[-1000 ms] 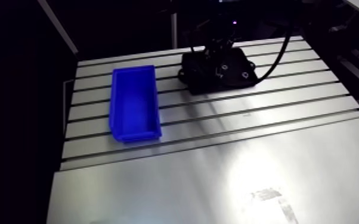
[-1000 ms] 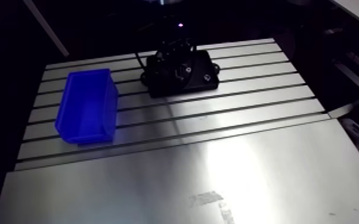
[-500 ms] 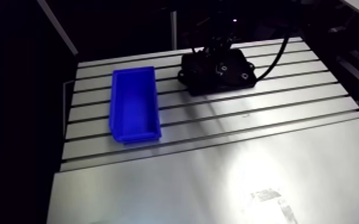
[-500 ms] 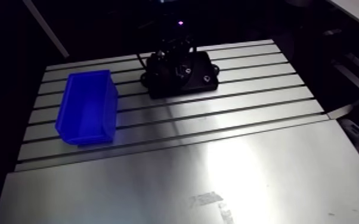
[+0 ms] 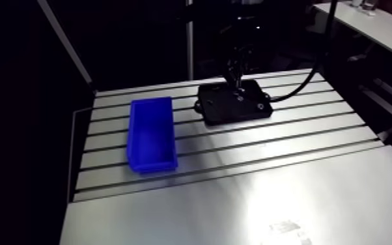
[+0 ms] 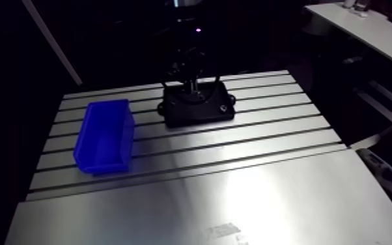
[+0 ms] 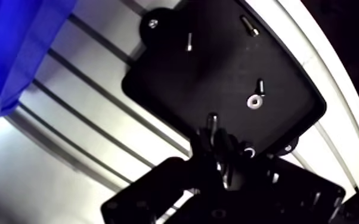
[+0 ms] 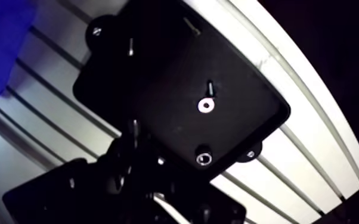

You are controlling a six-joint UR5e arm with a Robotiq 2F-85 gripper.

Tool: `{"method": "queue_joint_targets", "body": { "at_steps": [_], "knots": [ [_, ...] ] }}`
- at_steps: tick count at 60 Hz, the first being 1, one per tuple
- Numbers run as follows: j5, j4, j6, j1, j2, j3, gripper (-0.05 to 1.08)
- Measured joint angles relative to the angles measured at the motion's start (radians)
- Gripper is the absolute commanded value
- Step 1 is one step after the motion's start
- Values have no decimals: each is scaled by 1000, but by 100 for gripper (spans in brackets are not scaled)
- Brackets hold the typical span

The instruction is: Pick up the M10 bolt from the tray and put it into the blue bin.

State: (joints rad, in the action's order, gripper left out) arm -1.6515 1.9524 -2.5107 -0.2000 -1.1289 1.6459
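The black tray (image 5: pixel 234 104) lies at the back of the slotted table, and the blue bin (image 5: pixel 152 133) stands empty to its left. In the wrist view my gripper (image 7: pixel 216 143) hangs above the tray's near part, its dark fingers shut on a short bolt (image 7: pixel 213 123) whose shank sticks out ahead of them. Ahead of the gripper, loose in the tray (image 7: pixel 217 65), lie a small screw (image 7: pixel 189 40), another screw (image 7: pixel 249 25), a third screw (image 7: pixel 260 86) and a bright washer (image 7: pixel 254 102). The bin's blue corner (image 7: pixel 15 42) shows beyond the tray's left side.
The slotted table (image 5: pixel 290 133) runs right of the tray, and a smooth metal plate (image 5: pixel 238 208) covers the near part. An upright post (image 5: pixel 189 39) stands behind the tray. The table's left edge (image 5: pixel 75 163) lies just beyond the bin.
The arm has risen, so the arm view has shifted and shows more of the room behind. The gripper has lifted from down in the tray to above it.
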Motion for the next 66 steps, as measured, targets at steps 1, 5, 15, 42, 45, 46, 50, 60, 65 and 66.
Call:
{"method": "queue_joint_targets", "body": {
  "at_steps": [1, 5, 15, 42, 45, 46, 50, 60, 65, 66],
  "knots": [
    [0, -8, -14, 0, -6, 0, 105],
    [4, -41, -75, 0, -30, 0, 105],
    [12, -117, -226, 4, -88, 2, 105],
    [22, -233, -475, 80, -221, 28, 105],
    [22, -239, -488, 95, -232, 31, 105],
    [23, -241, -492, 100, -235, 32, 105],
    [24, -248, -504, 119, -247, 36, 104],
    [31, -256, -518, 170, -271, 45, 104],
    [38, -256, -518, 195, -281, 49, 104],
    [40, -255, -518, 201, -283, 51, 104]
  ]
}}
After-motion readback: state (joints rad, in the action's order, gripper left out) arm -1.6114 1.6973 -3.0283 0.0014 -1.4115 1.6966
